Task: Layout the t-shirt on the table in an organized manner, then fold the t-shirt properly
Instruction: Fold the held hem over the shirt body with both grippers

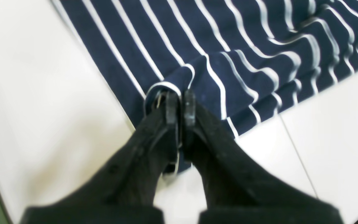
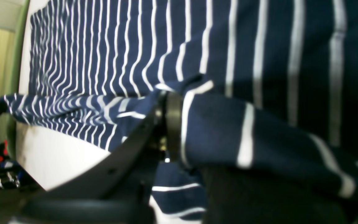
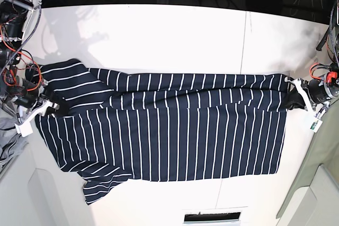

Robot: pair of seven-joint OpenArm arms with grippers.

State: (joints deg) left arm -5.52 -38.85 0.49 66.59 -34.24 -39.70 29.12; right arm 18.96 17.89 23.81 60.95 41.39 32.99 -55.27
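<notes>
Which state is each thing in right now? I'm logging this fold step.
t-shirt: spread across the table, top long edge folded over, pinched at both ends.
left gripper: shut on the t-shirt's edge.
right gripper: shut on the t-shirt's fabric.
table: white, t-shirt lying on it.

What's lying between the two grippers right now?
In the base view, the t-shirt spans the whole stretch on the table: the left gripper pinches one end, the right gripper the other.
</notes>
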